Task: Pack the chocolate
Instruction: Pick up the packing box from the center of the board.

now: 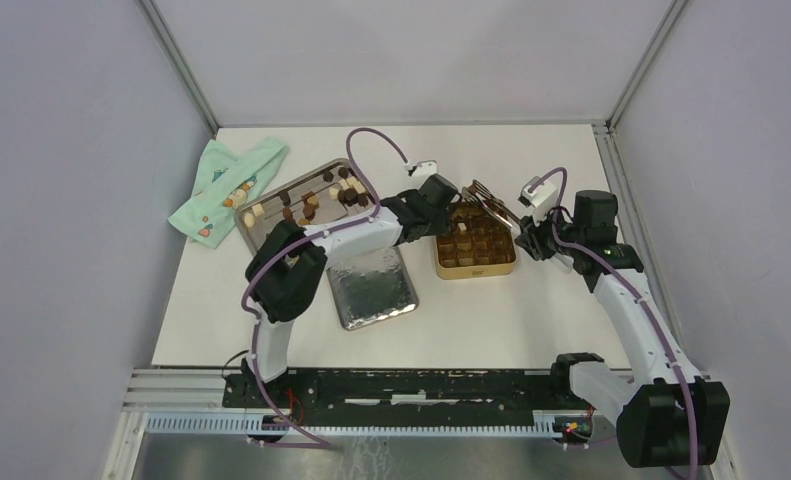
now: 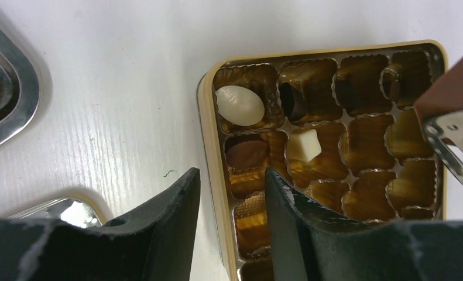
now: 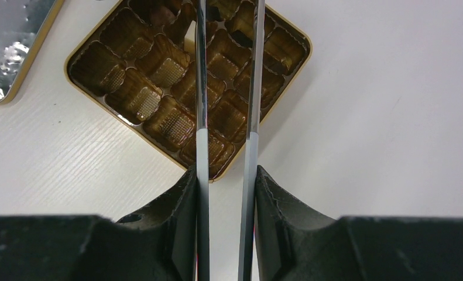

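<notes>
The chocolate (image 1: pixel 311 198) lies as several small brown and cream pieces on a silver tray (image 1: pixel 258 232). A few pieces sit in the cups of the gold tin (image 1: pixel 476 268): a white oval (image 2: pixel 239 105), a white cube (image 2: pixel 304 145) and some brown ones (image 2: pixel 247 153). My left gripper (image 2: pixel 232 175) hangs open over the tin's left rim (image 2: pixel 208 129), one finger outside and one inside, touching nothing. My right gripper (image 3: pixel 226 172) is shut on metal tongs (image 3: pixel 201 88) that reach over the tin (image 3: pixel 75 51). The tongs' perforated tip (image 2: pixel 458 136) shows beside a brown surface.
A second shiny silver tray (image 1: pixel 374 285) lies in front of the first. A green patterned cloth (image 1: pixel 226 185) sits at the back left. White walls enclose the table on three sides. The left arm (image 1: pixel 356 232) stretches across both trays.
</notes>
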Robot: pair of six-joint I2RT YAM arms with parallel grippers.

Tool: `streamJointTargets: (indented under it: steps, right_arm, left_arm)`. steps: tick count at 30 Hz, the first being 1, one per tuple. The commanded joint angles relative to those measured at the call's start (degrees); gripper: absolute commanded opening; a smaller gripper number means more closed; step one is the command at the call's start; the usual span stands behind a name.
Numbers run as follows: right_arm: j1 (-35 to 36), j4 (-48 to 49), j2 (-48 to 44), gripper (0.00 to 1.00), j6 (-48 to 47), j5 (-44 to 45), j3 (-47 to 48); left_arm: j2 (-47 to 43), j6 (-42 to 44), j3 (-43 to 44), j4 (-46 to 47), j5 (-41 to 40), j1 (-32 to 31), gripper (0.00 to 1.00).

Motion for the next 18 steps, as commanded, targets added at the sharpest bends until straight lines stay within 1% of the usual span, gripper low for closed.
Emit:
streamJointTargets:
  steps: [1, 7, 12, 18]
  right_arm:
    - [-0.2, 2.9, -1.5, 0.16, 0.1, 0.5, 0.2]
    - [-0.2, 2.7, -1.2, 0.16, 0.1, 0.1, 0.3]
    - [-0.2, 2.6, -1.0, 0.17, 0.0, 0.0, 0.2]
    - [-0.2, 2.6, -1.0, 0.16, 0.1, 0.0, 0.4]
  left_arm:
    - [2.5, -2.7, 4.8, -3.2, -3.2, 0.0, 0.5]
    - [5.3, -2.7, 5.6, -4.3, -5.2, 0.0, 0.43]
    - [6.8, -2.5, 6.6, -4.5, -5.5, 0.0, 0.23]
    - [5.4, -2.7, 6.2, -4.4, -8.3, -0.2, 0.03]
